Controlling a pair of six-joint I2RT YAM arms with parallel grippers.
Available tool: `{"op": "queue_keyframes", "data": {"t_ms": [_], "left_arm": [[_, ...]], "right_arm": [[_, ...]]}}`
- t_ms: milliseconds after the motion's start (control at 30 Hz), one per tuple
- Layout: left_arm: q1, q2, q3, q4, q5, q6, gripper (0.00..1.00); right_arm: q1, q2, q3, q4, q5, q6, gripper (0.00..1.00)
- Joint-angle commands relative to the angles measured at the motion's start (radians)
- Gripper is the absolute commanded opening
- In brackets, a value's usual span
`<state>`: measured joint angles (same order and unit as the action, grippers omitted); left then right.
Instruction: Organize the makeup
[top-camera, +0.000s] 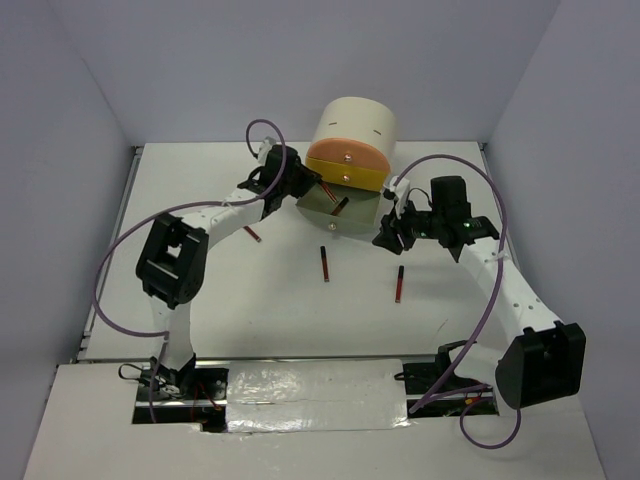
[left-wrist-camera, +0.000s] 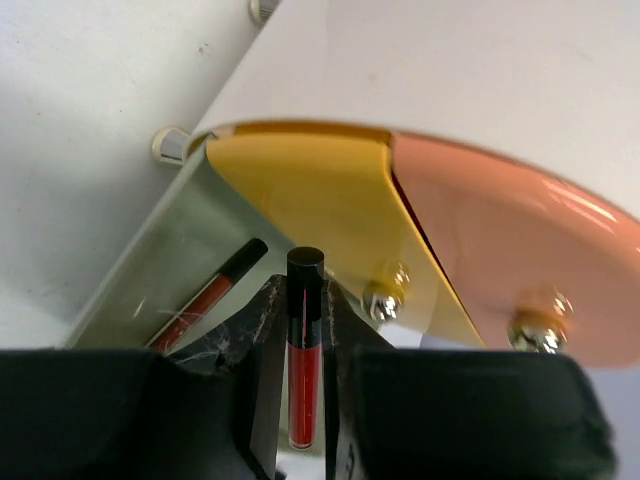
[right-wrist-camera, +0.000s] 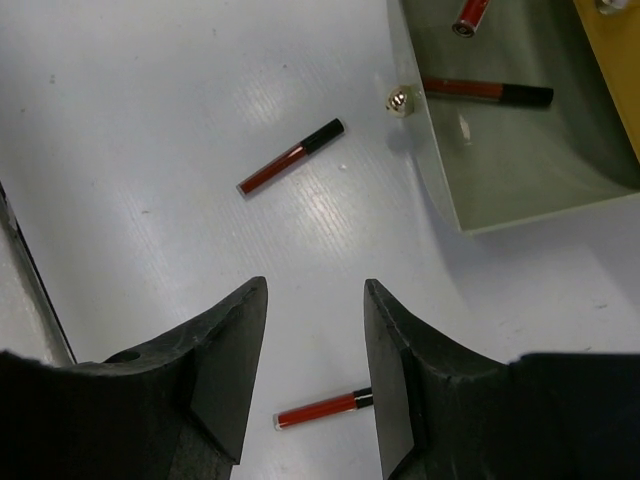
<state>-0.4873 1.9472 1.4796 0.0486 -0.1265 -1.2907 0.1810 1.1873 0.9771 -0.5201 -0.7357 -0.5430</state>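
Left gripper (top-camera: 300, 187) is recorded at the open grey-green drawer (top-camera: 352, 222), the lowest of three swung out from the cream cylinder (top-camera: 352, 122). Its fingers are pressed onto a dark-red tube with a black cap (left-wrist-camera: 304, 370). In the left wrist view this tube is seen standing between the pads, red end pointed toward the drawer and clear of the fingertips. A second tube (left-wrist-camera: 208, 296) is seen lying flat on the drawer floor, just beside the held one and not touching it. The yellow drawer (left-wrist-camera: 310, 200) and orange drawer (left-wrist-camera: 520, 240) are stacked above the grey-green one, each with a small metal knob. Right gripper (right-wrist-camera: 313, 300) is held above the table (top-camera: 200, 310) to the right of the drawer, fingers spread wide with nothing between them. Three more tubes are noted loose on the table: a left tube (top-camera: 251, 234) near the left arm, a middle tube (top-camera: 325, 263) in front of the drawer, and a right tube (top-camera: 400, 284) close under the right gripper. All three lie apart from one another. No brush or packets can be made out.
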Motion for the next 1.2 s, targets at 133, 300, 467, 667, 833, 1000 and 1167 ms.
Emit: {"op": "queue_keyframes", "data": {"t_ms": [133, 300, 467, 667, 833, 1000, 1167], "left_arm": [[-0.016, 0.085, 0.090, 0.050, -0.028, -0.091, 0.35], [-0.023, 0.068, 0.084, 0.030, -0.039, -0.084, 0.64], [-0.023, 0.018, 0.038, 0.046, -0.033, -0.070, 0.68], [-0.056, -0.128, -0.011, -0.051, -0.131, 0.136, 0.62], [-0.083, -0.311, -0.157, -0.153, -0.364, 0.306, 0.61], [-0.083, -0.494, -0.379, -0.222, -0.505, 0.344, 0.73], [-0.083, -0.674, -0.533, -0.325, -0.637, 0.300, 0.89]], "right_arm": [[-0.015, -0.032, -0.028, 0.046, 0.050, 0.041, 0.53], [-0.017, -0.025, -0.026, 0.031, 0.062, 0.038, 0.54], [-0.017, -0.012, -0.017, -0.009, 0.123, 0.061, 0.55], [-0.017, 0.029, -0.017, -0.141, 0.314, 0.074, 0.56], [-0.012, 0.058, -0.031, -0.207, 0.461, 0.144, 0.60], [0.003, 0.121, -0.061, -0.225, 0.536, 0.172, 0.66], [0.023, 0.216, -0.075, -0.190, 0.542, 0.222, 0.63]]}}
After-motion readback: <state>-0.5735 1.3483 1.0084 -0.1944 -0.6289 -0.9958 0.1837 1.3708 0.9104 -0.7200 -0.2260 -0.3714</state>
